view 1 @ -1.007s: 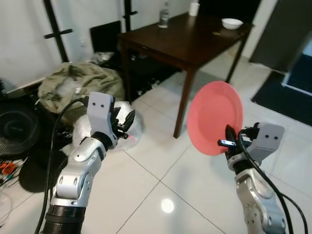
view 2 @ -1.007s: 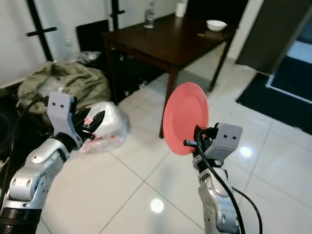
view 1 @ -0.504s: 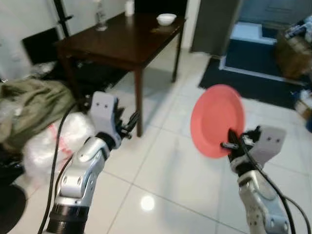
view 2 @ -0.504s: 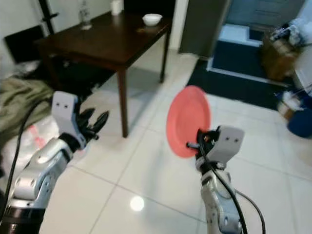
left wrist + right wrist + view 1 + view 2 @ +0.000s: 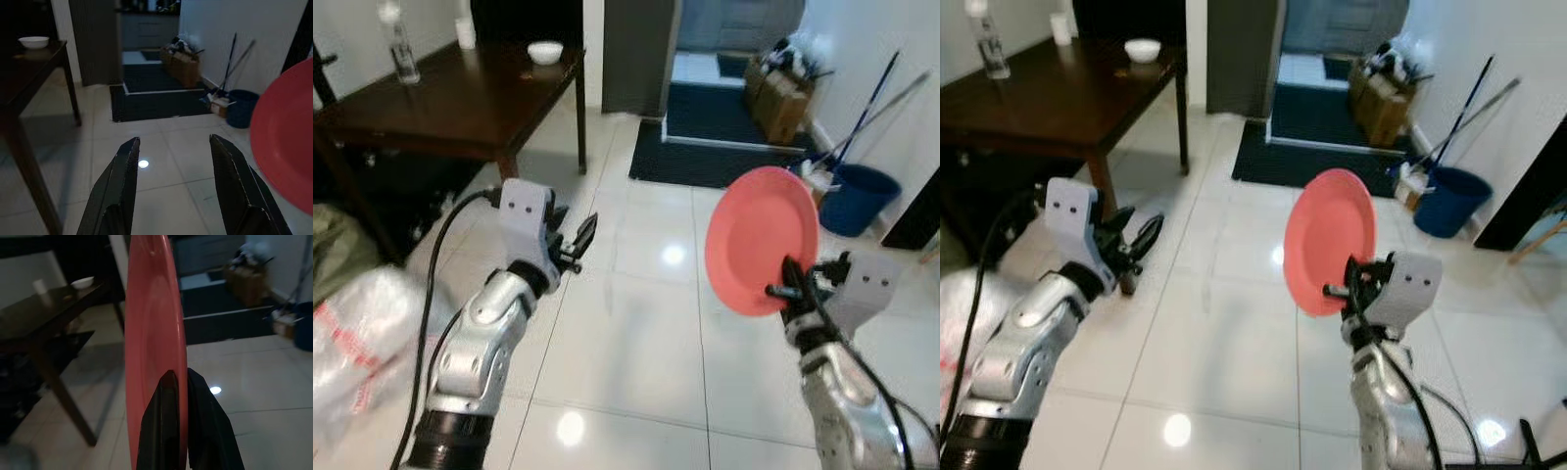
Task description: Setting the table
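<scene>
Round salmon-pink plate (image 5: 762,240) pinched upright in right gripper (image 5: 790,291); left gripper (image 5: 576,242) spread, empty; dark wooden table (image 5: 450,93) unreached, placement pending.

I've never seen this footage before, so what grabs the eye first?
A round pink plate, held upright on edge, is clamped at its lower rim by the right end effector out over the white tiled floor. To the robot's left stands a dark wooden table carrying a small white bowl.
</scene>
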